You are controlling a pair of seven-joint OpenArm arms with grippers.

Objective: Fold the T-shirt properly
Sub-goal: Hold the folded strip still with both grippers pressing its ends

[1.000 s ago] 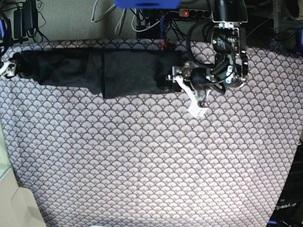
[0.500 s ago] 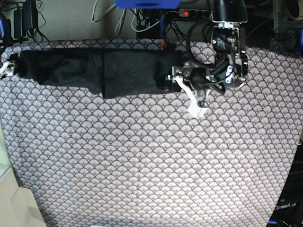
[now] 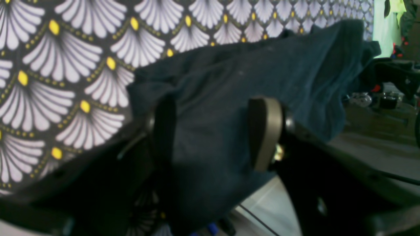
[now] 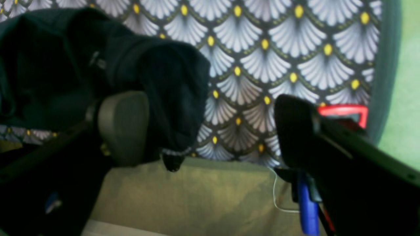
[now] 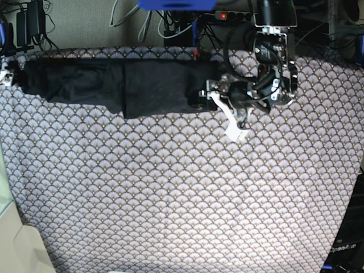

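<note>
T-shirt (image 5: 119,85) below left end effector (image 3: 216,137) pads, not gripped

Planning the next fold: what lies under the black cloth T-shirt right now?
Under the black cloth T-shirt lies the fan-scale patterned tablecloth, showing all around its near edge. The end below the left gripper's fingers overhangs the table edge. Whatever sits beneath the folded layers is covered.

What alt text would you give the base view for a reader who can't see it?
A dark T-shirt, folded into a long band, lies along the far edge of a fan-patterned tablecloth. The left gripper sits at its right end, the right gripper at its left end.
</note>
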